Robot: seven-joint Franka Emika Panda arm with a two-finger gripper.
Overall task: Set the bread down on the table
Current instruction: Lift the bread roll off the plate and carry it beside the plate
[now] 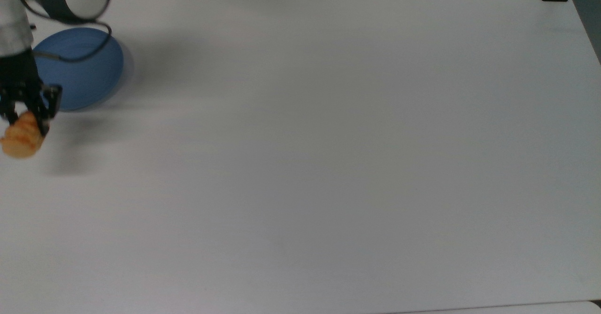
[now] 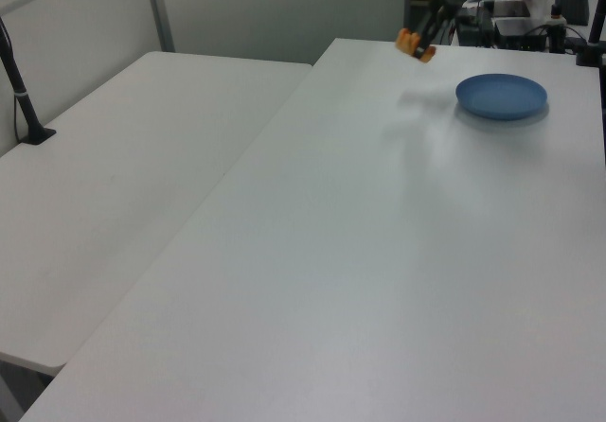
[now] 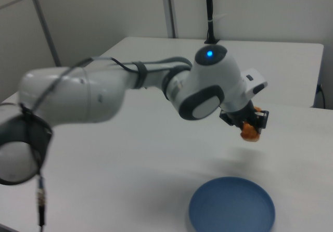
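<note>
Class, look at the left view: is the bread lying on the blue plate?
No. The hand holds the bread in the air, apart from the plate.

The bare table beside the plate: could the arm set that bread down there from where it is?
Probably yes. The gripper holds the bread in the air, past the plate, and the table looks bare underneath.

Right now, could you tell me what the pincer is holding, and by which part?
The pincer holds the bread around its middle, clear of the table.

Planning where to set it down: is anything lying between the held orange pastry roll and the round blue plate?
Nothing. The left view shows bare white table between the bread and the blue plate.
</note>
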